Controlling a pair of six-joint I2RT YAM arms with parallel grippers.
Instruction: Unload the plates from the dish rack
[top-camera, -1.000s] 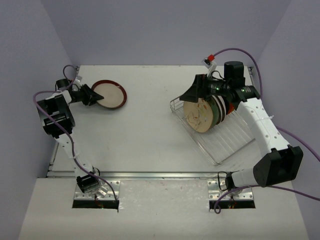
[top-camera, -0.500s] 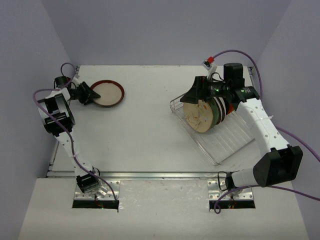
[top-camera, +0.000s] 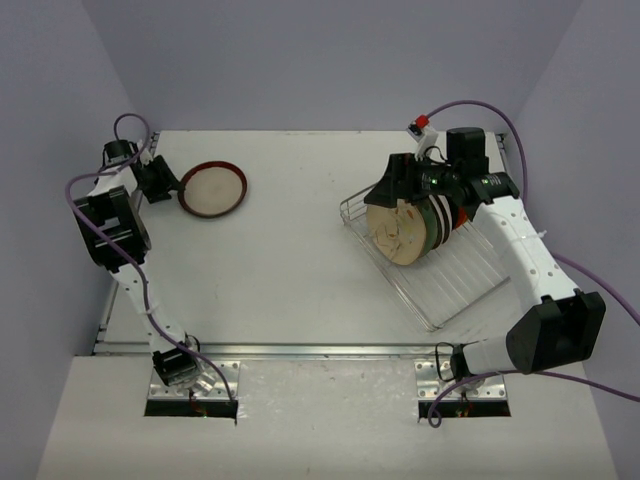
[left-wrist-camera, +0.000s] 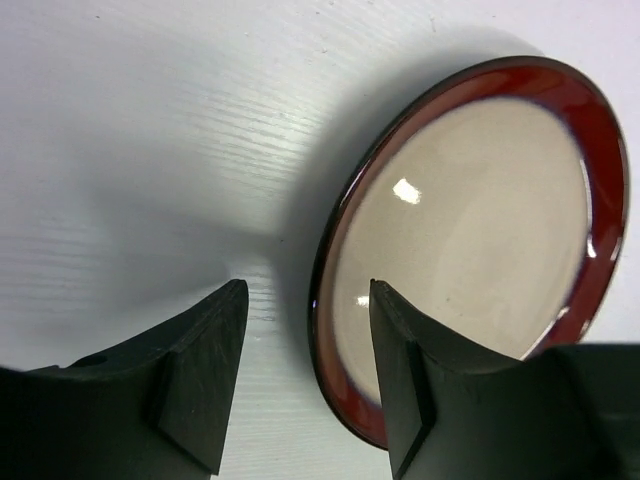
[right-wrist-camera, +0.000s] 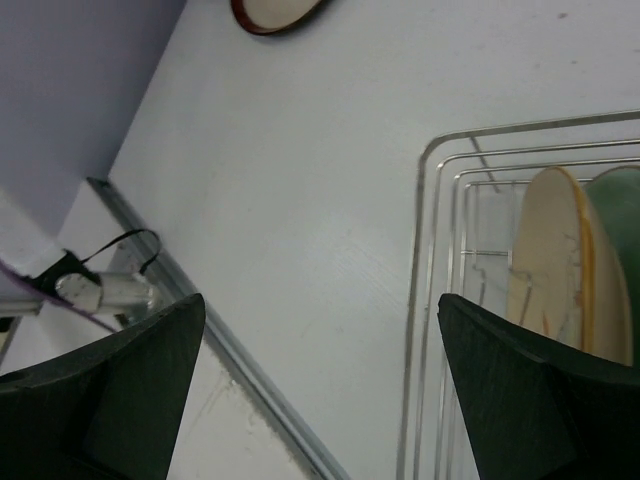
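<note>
A red-rimmed beige plate (top-camera: 212, 189) lies flat on the table at the far left; it also shows in the left wrist view (left-wrist-camera: 470, 220). My left gripper (top-camera: 169, 185) is open at the plate's left rim; one finger (left-wrist-camera: 410, 380) hangs over the rim and the other is over bare table. The silver wire dish rack (top-camera: 455, 285) stands at the right and holds upright plates: patterned cream (top-camera: 400, 232) in front, pale green (top-camera: 433, 222) behind it, darker ones further back. My right gripper (top-camera: 392, 186) is open wide above the cream plate's (right-wrist-camera: 553, 265) top edge, holding nothing.
The purple side wall and the table's left edge lie just behind my left arm. A metal rail (right-wrist-camera: 230, 350) runs along the table's near edge. The rack's wire end (right-wrist-camera: 432, 300) is below my right gripper. Purple cables trail from both arms.
My left gripper has drawn back to the left off the red-rimmed plate, which now lies free, a little further left. My right gripper has barely moved.
</note>
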